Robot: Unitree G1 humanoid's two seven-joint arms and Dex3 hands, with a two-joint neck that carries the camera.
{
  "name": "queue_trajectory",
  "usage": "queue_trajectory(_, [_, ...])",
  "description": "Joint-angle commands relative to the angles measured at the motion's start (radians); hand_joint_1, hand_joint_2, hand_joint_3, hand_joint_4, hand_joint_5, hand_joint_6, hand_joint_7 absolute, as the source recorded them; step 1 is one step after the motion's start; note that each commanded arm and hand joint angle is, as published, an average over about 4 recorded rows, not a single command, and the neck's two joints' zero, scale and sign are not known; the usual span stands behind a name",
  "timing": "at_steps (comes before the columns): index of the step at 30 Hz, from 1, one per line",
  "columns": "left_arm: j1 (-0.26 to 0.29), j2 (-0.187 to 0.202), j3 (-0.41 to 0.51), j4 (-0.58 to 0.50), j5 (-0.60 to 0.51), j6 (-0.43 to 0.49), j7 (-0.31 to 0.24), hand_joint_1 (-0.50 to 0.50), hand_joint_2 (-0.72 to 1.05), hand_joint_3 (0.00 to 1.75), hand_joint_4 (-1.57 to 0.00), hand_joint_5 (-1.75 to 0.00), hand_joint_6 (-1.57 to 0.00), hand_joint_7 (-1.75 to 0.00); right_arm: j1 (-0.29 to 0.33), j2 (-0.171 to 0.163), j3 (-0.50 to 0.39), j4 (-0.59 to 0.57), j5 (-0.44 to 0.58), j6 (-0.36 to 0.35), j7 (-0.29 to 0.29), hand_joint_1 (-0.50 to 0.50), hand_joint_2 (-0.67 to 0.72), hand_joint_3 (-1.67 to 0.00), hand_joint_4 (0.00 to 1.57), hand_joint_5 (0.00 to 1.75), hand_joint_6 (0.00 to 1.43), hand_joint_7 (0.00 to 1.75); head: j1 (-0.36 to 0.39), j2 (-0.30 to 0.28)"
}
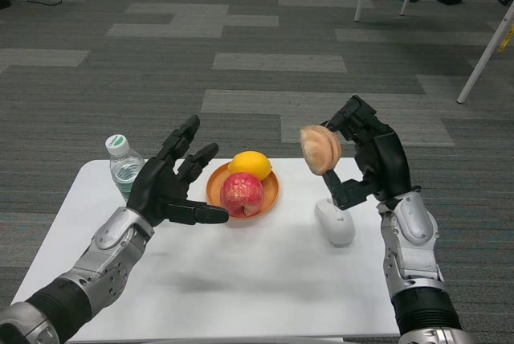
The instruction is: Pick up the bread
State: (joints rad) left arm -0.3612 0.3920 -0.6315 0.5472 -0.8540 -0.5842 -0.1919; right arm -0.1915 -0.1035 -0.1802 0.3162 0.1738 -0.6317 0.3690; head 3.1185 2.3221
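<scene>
A round tan piece of bread (320, 149) hangs in the air above the table's right half, pinched at its edge by my right hand (368, 155). The bread stands on edge, its ridged face turned toward me. My left hand (172, 185) hovers over the table's left half with its fingers spread and nothing in it, just left of the orange bowl.
An orange bowl (271, 192) holds a red apple (242, 194) and a yellow lemon (250, 165). A white computer mouse (334, 223) lies under the right hand. A water bottle (124, 165) stands at the white table's (241, 280) back left. Stool and table legs stand far behind.
</scene>
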Motion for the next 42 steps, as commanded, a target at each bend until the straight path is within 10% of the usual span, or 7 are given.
queue_trajectory(1, [0.007,0.001,0.009,-0.001,0.006,-0.008,-0.003,0.5,0.34,0.09,0.0,-0.41,0.0,0.0,0.004,-0.004,-0.001,-0.009,0.014,-0.002,-0.007,-0.42,-0.41,-1.59,0.69,1.55,0.83,1.61,0.0,0.0])
queue_trajectory(42, [0.01,-0.002,0.01,-0.001,0.009,-0.008,-0.003,0.5,0.34,0.04,0.0,-0.41,0.0,0.0,0.006,-0.005,0.001,-0.011,0.015,-0.002,-0.007,-0.42,-0.41,-1.59,0.69,1.55,0.83,1.61,0.001,0.003])
